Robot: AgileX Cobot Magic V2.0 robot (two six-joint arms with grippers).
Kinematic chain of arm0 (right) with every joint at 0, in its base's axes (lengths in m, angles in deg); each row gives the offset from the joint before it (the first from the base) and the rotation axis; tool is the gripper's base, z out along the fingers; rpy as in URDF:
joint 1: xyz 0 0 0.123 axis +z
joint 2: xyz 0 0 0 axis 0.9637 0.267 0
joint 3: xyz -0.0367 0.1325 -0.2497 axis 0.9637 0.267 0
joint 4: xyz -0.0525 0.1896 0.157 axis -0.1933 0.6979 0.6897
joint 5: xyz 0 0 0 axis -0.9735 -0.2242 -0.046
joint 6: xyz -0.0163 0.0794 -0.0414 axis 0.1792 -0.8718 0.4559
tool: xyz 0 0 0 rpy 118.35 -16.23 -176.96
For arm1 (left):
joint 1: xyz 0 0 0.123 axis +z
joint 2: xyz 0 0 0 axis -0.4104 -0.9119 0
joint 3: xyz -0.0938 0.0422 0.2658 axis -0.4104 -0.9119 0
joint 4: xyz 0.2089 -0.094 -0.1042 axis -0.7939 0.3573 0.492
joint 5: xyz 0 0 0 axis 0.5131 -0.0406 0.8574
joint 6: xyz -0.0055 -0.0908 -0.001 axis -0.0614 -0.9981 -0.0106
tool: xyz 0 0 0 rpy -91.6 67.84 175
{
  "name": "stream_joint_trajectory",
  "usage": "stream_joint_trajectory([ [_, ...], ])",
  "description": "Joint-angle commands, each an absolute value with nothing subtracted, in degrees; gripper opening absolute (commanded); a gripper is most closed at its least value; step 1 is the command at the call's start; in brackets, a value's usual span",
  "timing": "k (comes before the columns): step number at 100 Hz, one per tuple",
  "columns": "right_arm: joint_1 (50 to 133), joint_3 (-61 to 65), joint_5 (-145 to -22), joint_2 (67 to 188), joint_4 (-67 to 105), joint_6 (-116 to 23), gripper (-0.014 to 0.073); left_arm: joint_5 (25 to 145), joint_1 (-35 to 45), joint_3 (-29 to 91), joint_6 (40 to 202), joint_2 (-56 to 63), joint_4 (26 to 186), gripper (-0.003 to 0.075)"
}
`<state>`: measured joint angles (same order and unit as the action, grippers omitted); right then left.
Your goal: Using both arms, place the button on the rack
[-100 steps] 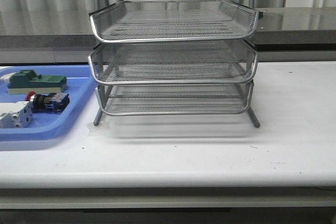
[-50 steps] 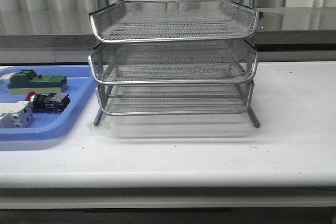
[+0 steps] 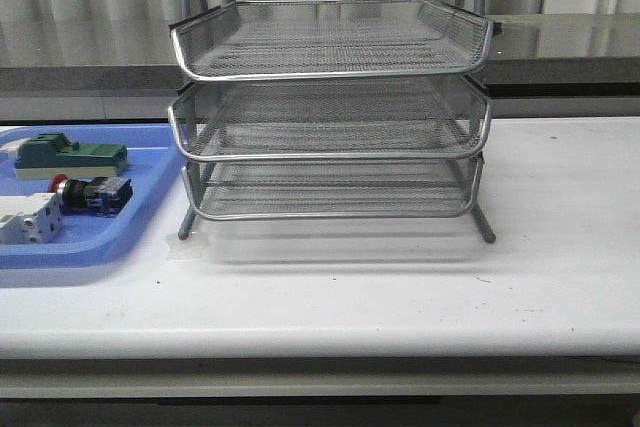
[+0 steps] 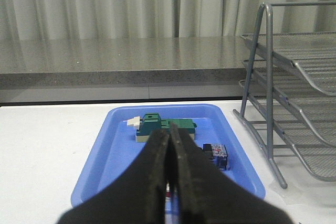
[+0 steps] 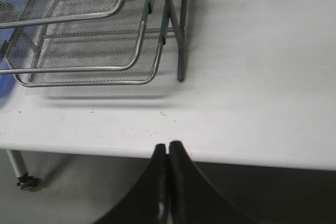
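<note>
- the button (image 3: 92, 194) lies in the blue tray (image 3: 150, 172), just beyond the left claw (image 4: 169, 145), whose fingers are pressed together, holding nothing.
- right claw (image 5: 168, 153) likewise closed and empty, over the worktop (image 3: 400, 287) edge near the rack (image 3: 330, 107).
- green block (image 3: 70, 157) and white block (image 3: 28, 219) flank the button.
- only the right claw has moved since earlier.

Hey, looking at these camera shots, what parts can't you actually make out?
- Front view: both arms are out of frame; the blue tray is cut by the picture's edge.
- Left wrist view: the left hand hides most of the button.
- Right wrist view: the rack is cropped; no button shows.
</note>
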<state>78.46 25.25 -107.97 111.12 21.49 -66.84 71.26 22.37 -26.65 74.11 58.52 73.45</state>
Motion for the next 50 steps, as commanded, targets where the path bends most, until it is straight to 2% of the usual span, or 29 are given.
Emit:
stream_joint_trajectory([
  [1,78.37,23.27,-103.17,113.89,26.85,-66.30,-0.0069,66.76,22.14,-29.34,73.86,57.93,73.89,-0.0020],
  [18,78.37,23.27,-102.37,119.65,37.79,-66.30,-0.0063,66.76,22.14,-29.34,73.86,57.93,73.89,-0.0020],
  [25,78.37,23.27,-102.26,122.00,41.93,-66.20,-0.0025,66.76,22.14,-29.34,73.86,57.93,73.89,-0.0020],
  [30,78.37,23.27,-102.13,123.65,44.13,-66.17,0.0029,66.76,22.14,-29.34,73.86,57.93,73.89,-0.0020],
  [50,78.42,23.27,-100.93,129.54,48.54,-62.96,0.0346,66.76,22.14,-29.34,73.86,57.93,73.89,-0.0020],
])
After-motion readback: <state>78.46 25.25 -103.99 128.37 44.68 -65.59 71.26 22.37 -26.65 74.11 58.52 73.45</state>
